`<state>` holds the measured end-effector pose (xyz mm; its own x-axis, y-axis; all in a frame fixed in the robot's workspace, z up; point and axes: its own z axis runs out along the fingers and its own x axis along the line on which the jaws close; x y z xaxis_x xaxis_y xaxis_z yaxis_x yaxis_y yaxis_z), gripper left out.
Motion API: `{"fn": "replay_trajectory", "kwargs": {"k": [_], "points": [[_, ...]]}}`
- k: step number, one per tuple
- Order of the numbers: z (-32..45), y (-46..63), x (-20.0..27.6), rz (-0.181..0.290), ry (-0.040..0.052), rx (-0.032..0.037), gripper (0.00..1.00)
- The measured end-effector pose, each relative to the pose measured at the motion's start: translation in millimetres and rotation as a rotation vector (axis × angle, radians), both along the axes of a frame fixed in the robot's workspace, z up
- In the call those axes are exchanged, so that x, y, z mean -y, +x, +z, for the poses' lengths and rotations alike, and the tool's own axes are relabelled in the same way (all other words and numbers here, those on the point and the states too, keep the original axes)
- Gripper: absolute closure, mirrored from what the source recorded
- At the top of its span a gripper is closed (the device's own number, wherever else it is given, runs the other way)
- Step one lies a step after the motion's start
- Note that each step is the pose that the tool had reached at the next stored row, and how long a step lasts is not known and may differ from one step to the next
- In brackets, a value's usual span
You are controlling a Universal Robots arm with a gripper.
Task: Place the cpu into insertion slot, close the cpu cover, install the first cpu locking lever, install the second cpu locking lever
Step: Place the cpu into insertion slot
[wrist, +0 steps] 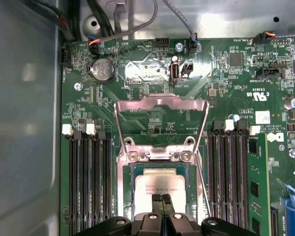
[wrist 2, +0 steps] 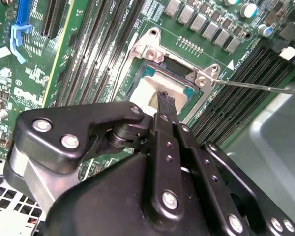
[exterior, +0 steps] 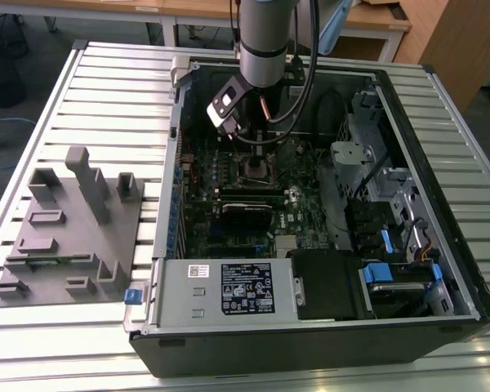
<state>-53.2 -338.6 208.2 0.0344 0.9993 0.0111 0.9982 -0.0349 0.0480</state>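
The cpu lies flat in the insertion slot, its pale metal top showing in both wrist views. My gripper is shut, and its joined fingertips rest on or just above the middle of the cpu. The cpu cover stands open, tilted back from its hinge at the slot's far edge. A thin locking lever sticks out beside the slot, unlatched. In the exterior view the arm reaches down into the open computer case over the insertion slot.
Long black memory slots flank the socket on both sides. Case walls, cables and a drive cage surround the board. A grey fixture tray lies on the table at the exterior view's left.
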Motion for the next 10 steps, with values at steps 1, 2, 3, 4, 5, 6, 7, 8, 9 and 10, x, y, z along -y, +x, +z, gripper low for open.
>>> {"fn": "replay_trajectory", "kwargs": {"k": [1, 2, 3, 4, 5, 6, 7, 8, 9, 10], "points": [[-0.4, 0.2, -0.1, 0.000, 0.0001, 0.0000, 0.90], [-1.1, 0.2, -0.1, 0.000, 0.0001, 0.0000, 0.90], [-2.0, 0.2, -0.1, 0.000, 0.0001, 0.0000, 0.90], [-3.1, 0.2, 0.0, 0.000, 0.0000, -0.0001, 0.90], [-3.9, 0.2, 0.0, 0.000, 0.0000, 0.0000, 0.90], [-4.5, 0.2, 0.0, 0.000, 0.0001, 0.0000, 0.90], [-4.6, 0.3, 0.0, 0.000, -0.0001, -0.0001, 0.90], [-4.6, 0.7, 0.0, 0.000, -0.0002, -0.0001, 0.90], [-4.7, 1.0, -0.1, 0.000, 0.0000, -0.0001, 0.90], [-4.8, 1.1, -0.1, 0.000, -0.0001, -0.0001, 0.90]]}}
